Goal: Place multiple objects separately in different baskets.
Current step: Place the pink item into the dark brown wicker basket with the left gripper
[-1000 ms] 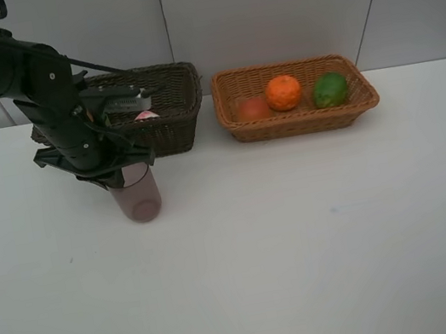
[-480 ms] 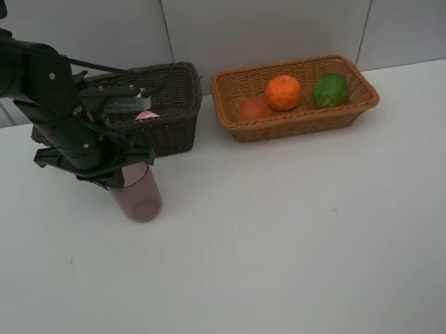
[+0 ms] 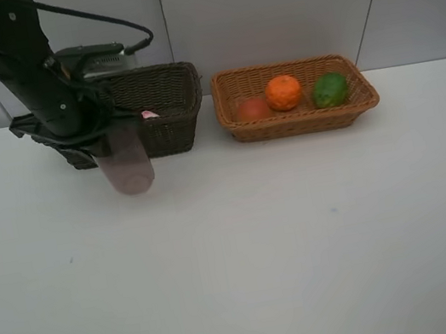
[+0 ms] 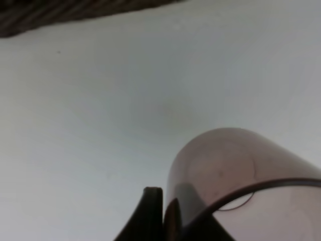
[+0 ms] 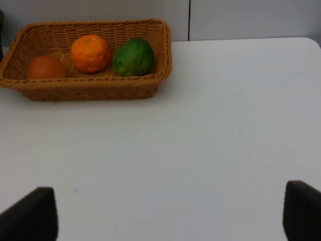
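Note:
My left gripper [image 3: 111,140] is shut on the rim of the translucent purple-pink cup [image 3: 126,165], which hangs tilted above the table just in front of the dark brown basket [image 3: 172,98]. The left wrist view shows the cup [image 4: 235,170] close up, pinched by a dark finger [image 4: 150,208]. A bit of the pink bottle [image 3: 149,113] peeks out of the dark basket. The light tan basket [image 3: 302,126] holds the red-orange fruit [image 3: 253,109], the orange [image 3: 283,92] and the green fruit [image 3: 329,89]. My right gripper [image 5: 168,216] is open over bare table, short of that basket [image 5: 85,89].
The white table [image 3: 261,238] runs wide in front of both baskets. A grey panelled wall stands right behind them. The left arm's dark body and cable rise over the left end of the dark basket.
The left arm has lifted the cup off the table, straight up, and the cup now tilts. The right gripper and the fruits have not moved.

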You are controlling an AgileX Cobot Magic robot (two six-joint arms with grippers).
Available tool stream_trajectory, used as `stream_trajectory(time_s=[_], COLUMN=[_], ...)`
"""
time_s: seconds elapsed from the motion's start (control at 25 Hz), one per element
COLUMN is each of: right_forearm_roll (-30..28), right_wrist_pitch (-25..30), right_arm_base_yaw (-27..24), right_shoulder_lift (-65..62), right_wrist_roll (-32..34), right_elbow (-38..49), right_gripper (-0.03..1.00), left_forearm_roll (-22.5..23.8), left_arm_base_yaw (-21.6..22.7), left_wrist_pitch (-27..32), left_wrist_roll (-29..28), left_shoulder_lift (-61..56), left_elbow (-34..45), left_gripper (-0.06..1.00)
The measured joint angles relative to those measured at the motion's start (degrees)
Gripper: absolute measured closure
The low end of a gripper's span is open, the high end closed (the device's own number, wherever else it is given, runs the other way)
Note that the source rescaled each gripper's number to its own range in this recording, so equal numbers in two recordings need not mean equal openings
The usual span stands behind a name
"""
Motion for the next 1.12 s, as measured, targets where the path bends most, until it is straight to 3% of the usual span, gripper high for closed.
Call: stream_trajectory(time_s=[0.16,0.32,0.64,1.12], right_forearm_roll=[0.0,0.0,0.0,0.0], right_wrist_pitch=[0.0,0.0,0.0,0.0], right_arm_base_yaw=[0.0,0.0,0.0,0.0], right_shoulder_lift=[0.0,0.0,0.0,0.0], right_wrist_roll=[0.0,0.0,0.0,0.0], right_elbow=[0.0,0.0,0.0,0.0], right_gripper=[0.01,0.01,0.01,0.01], left_forearm_roll=[1.9,7.71,16.04,17.13], left_arm_base_yaw=[0.0,0.0,0.54,0.62], left_wrist_pitch=[2.25,1.03,-16.41,-34.56], left_wrist_roll=[0.0,0.0,0.0,0.0], left_shoulder_lift=[-2.01,-2.32,-0.59,12.57], left_elbow=[-5.55,-9.96,-10.46,-10.46], left_gripper=[0.94,0.94,0.94,0.94])
